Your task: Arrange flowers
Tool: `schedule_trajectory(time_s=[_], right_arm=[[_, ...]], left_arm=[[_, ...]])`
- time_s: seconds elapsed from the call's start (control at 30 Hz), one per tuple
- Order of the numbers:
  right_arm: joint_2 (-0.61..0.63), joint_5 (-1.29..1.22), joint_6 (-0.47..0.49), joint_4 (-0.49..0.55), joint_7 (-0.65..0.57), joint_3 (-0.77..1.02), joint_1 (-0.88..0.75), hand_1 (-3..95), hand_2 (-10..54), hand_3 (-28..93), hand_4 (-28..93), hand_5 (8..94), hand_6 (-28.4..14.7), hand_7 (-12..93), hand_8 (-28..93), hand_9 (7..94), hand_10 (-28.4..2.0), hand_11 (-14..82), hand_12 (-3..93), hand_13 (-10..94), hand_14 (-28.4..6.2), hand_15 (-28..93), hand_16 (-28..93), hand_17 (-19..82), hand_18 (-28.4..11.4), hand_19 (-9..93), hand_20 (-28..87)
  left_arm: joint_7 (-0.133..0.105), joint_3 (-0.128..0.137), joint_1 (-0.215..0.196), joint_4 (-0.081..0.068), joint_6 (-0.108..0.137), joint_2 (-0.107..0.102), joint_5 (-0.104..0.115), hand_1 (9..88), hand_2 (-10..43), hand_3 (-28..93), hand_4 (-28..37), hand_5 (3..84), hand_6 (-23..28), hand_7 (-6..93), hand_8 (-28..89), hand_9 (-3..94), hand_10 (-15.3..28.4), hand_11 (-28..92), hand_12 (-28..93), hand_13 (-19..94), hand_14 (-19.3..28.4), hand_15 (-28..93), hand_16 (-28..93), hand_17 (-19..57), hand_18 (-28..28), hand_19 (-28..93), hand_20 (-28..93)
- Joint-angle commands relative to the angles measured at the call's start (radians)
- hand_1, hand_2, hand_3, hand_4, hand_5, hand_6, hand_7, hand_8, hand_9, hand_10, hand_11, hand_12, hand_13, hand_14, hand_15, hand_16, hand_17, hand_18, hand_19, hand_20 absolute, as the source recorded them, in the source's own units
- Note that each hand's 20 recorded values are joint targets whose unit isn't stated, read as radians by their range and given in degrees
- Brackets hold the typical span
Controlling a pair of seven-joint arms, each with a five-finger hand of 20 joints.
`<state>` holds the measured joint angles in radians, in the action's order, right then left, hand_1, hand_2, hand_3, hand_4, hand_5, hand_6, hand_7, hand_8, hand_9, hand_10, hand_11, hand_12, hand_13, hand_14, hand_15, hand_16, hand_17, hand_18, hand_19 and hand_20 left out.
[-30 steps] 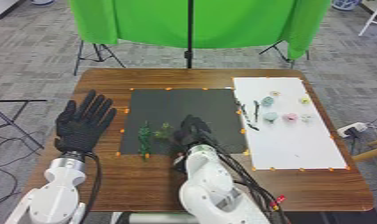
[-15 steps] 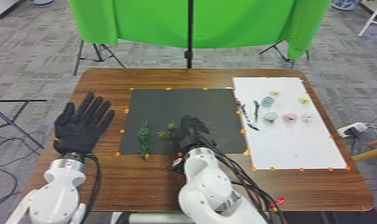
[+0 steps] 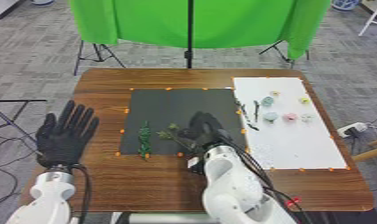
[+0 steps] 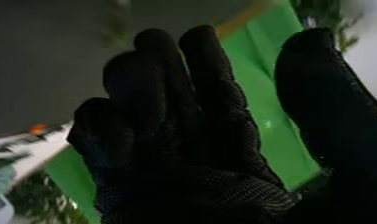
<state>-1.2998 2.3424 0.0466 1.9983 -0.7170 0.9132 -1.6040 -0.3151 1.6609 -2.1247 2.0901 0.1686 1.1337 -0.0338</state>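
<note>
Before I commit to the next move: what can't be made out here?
- Whether the short sprig touches the right hand: head view, black glove against dark mat masks it.
- What the greenish streak beyond the fingers is: right wrist view, blurred.
- Petals of the pink flower: head view, too small.

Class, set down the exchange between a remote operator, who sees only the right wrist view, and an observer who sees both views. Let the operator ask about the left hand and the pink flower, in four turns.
Operator: I see only the right wrist view. Where is the left hand?
Observer: In the head view it is over the left edge of the table.
Operator: And where is the pink flower?
Observer: It lies on the white sheet, to the right of the black mat.
</note>
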Motion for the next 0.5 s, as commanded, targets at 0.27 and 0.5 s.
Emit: schedule_trajectory(time_s=[0.27,0.5], right_arm=[[0.009,0.029,0.096,-0.017,0.022,0.011,-0.073,35.7,-7.8,80,-21,73.3,-7.2,23,-12,74.4,-21.0,20.3,17.2,71,-15.4,63,23,43,-26.9,93,53],[-0.008,0.031,0.142,-0.013,0.047,-0.049,-0.074,36.0,-7.2,80,-21,73.6,-6.8,23,-12,74.5,-20.5,20.4,17.6,71,-15.6,63,23,42,-27.0,93,51]], left_arm=[[0.016,0.000,-0.044,0.000,-0.003,0.007,0.017,26.0,18.4,76,-28.3,42.4,9.2,9.9,-10,38.3,14.2,17,6,29,14.4,25,-8,-6.5,12.6,33,10],[0.044,-0.021,-0.034,-0.004,0.002,0.007,0.016,25.9,18.5,76,-28.3,42.7,9.4,9.7,-10,38.4,14.2,17,6,29,14.4,25,-8,-6.5,12.6,33,10]])
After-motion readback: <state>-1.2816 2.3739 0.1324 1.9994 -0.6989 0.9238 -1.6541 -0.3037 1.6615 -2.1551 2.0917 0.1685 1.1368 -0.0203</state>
